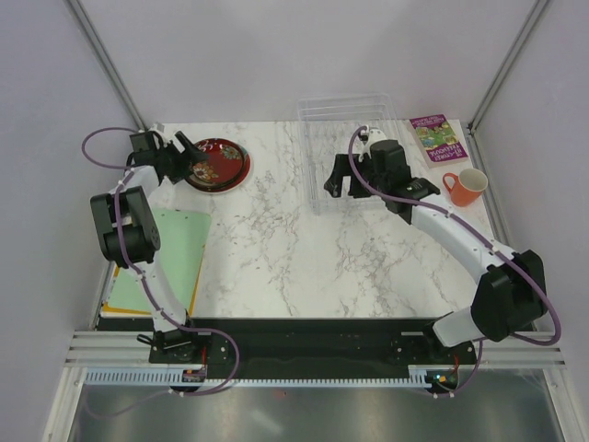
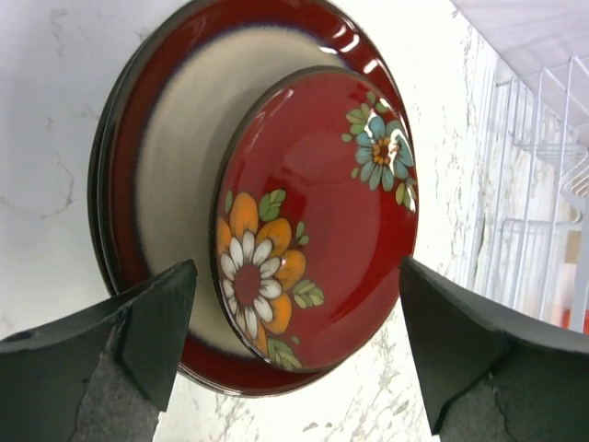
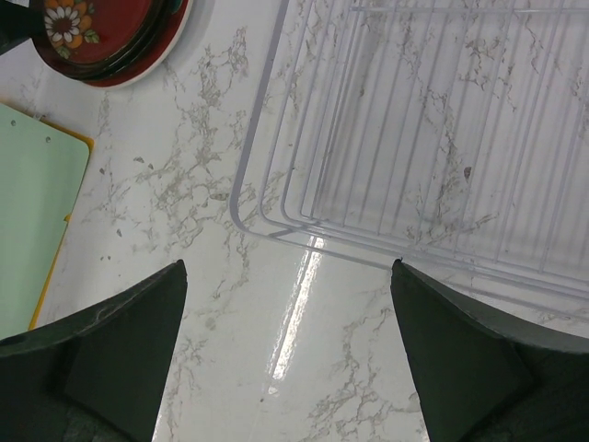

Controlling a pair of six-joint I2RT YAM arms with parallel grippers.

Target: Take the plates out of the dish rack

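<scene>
The left gripper (image 2: 296, 281) and right gripper (image 3: 287, 276) are both open. At ten o'clock on the white marble desk (image 1: 276, 239), the left one could knock the stacked round red-rimmed ceramic plates (image 2: 184, 166) if it retreats low.

The plates (image 1: 219, 164) lie flat in one stack at the far left of the table (image 1: 276, 249), well apart from the rack (image 1: 322, 138). The top plate (image 2: 313, 221) is the smallest: glossy red, face up, painted with an orange-and-white flower and a teal one. Under it sits a wider plate (image 2: 179, 175) with a cream face and a dark red rim, and more dark rims show beneath that. The rack is clear plastic, rectangular, with parallel ribs along its floor. It stands level at the far middle of the table, with the marble showing through it.
</scene>
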